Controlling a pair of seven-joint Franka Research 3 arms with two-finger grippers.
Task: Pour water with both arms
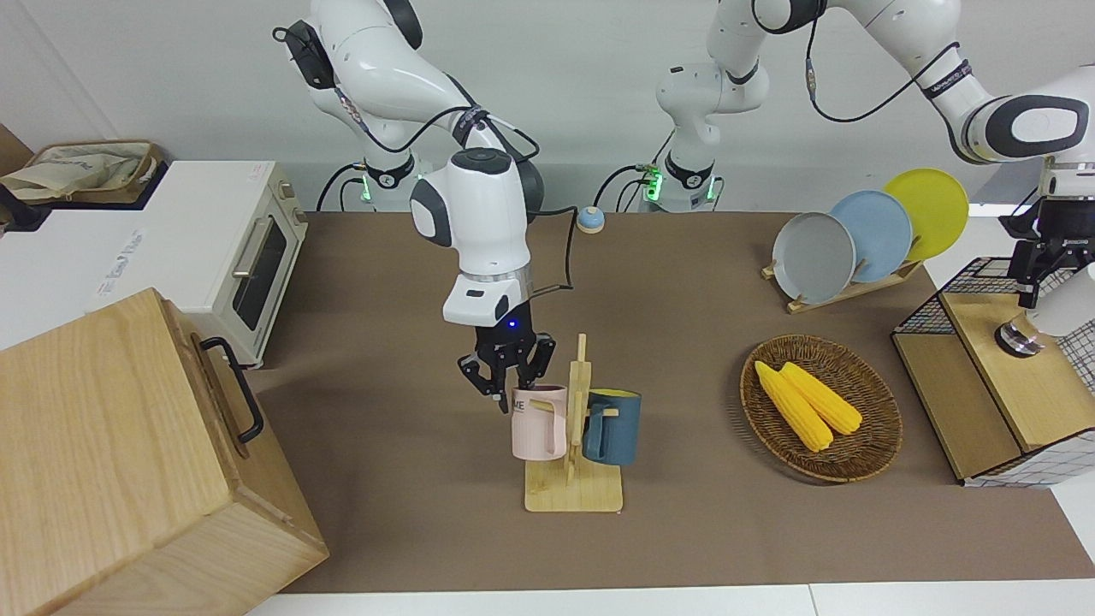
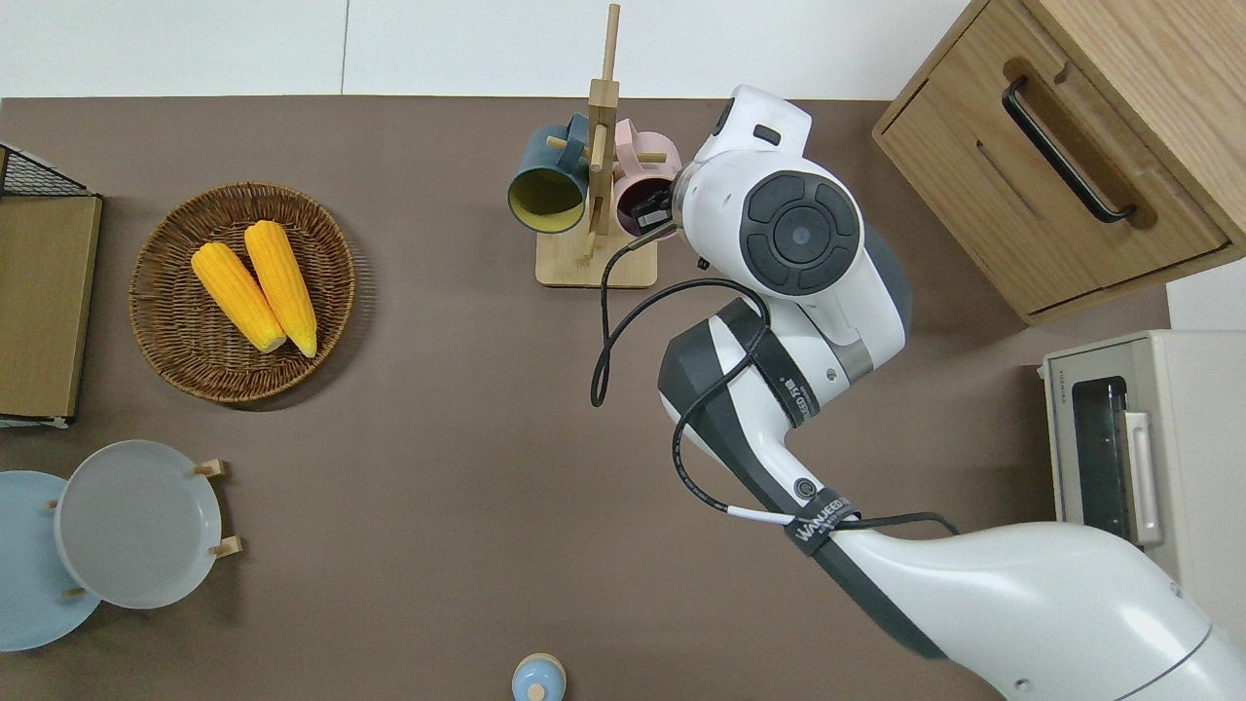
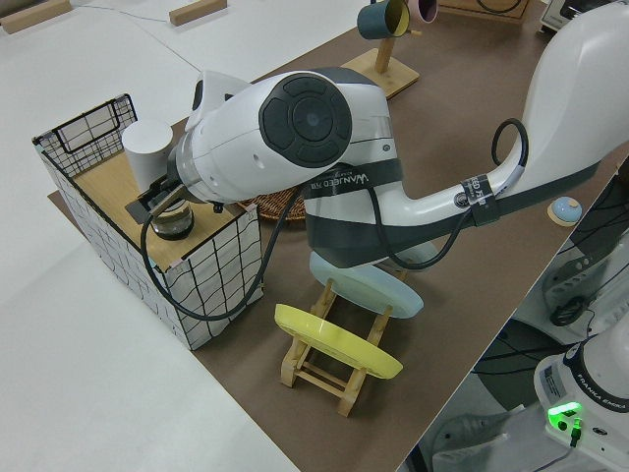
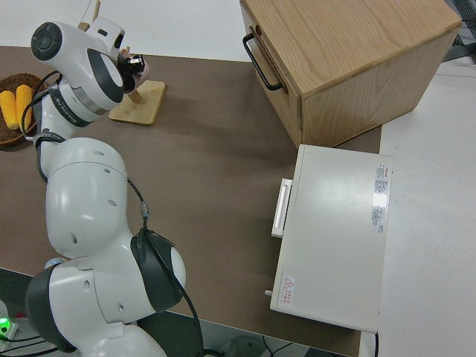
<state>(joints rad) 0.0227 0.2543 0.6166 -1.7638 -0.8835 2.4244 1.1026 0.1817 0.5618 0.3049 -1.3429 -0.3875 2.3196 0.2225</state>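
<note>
Right gripper (image 1: 506, 382) hung at the rim of the pink mug (image 1: 539, 422), fingers partly open and closing, one finger at the mouth of the mug (overhead view hid most of the fingers under the wrist). Contact with the rim could not be told. Pink mug hung on a peg of the wooden mug rack (image 1: 575, 479); the dark blue mug (image 1: 612, 426) hung on the rack's opposite peg, toward the left arm's end. Further that way lay the wicker basket (image 1: 873, 453) with two corn cobs (image 1: 808, 404).

Left gripper (image 1: 1042, 275) stood over the wooden top of the wire-mesh crate (image 1: 920, 312), just beside a white cylindrical cup (image 3: 147, 148) and a glass pot (image 3: 174, 222); its fingers were wide open. Plate rack (image 1: 843, 293) stood near the crate, nearer the robots.
</note>
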